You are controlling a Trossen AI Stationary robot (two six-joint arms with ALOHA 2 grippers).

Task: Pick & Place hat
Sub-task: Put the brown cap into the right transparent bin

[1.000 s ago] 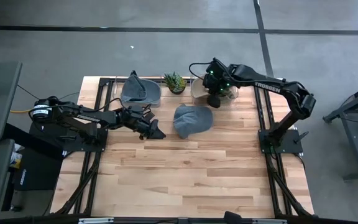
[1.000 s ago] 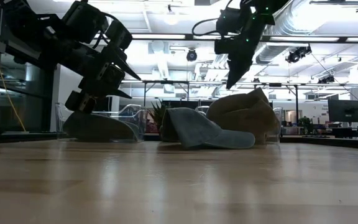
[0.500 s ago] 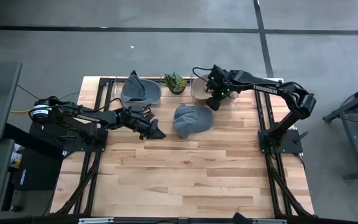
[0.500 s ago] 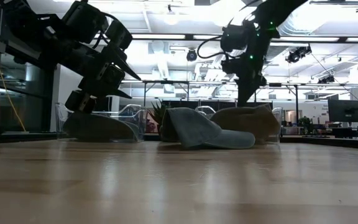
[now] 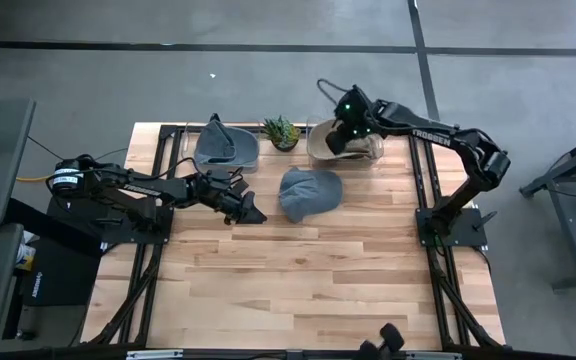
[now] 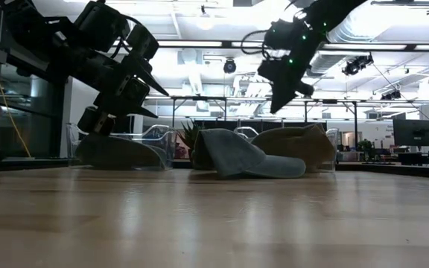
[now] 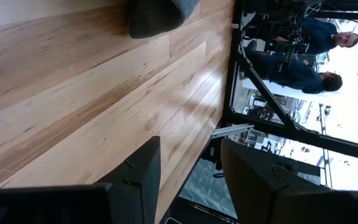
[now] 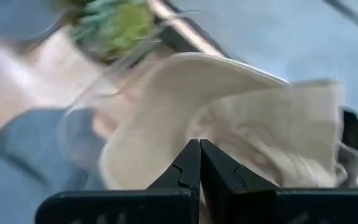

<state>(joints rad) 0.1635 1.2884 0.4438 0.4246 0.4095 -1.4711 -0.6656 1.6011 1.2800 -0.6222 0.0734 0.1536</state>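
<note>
Tan hat (image 5: pixel 324 143) lies under raised, closed right hand (image 5: pixel 336 143).

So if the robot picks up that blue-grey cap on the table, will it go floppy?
Probably in part. The blue-grey cap lies slumped with a creased crown, so the cloth likely sags. Its brim stretches out flat, so that part may stay stiffer. It looks light.

Three hats on my table: one tan, two blue-grey.

The tan hat (image 5: pixel 326 146) sits slumped in the clear bin (image 5: pixel 371 155) at the far right edge, its brim curling up in my right wrist view (image 8: pixel 229 118). One blue-grey cap (image 5: pixel 309 192) lies flat on the bare wood just in front of it, its brim towards the table's right side.
</note>
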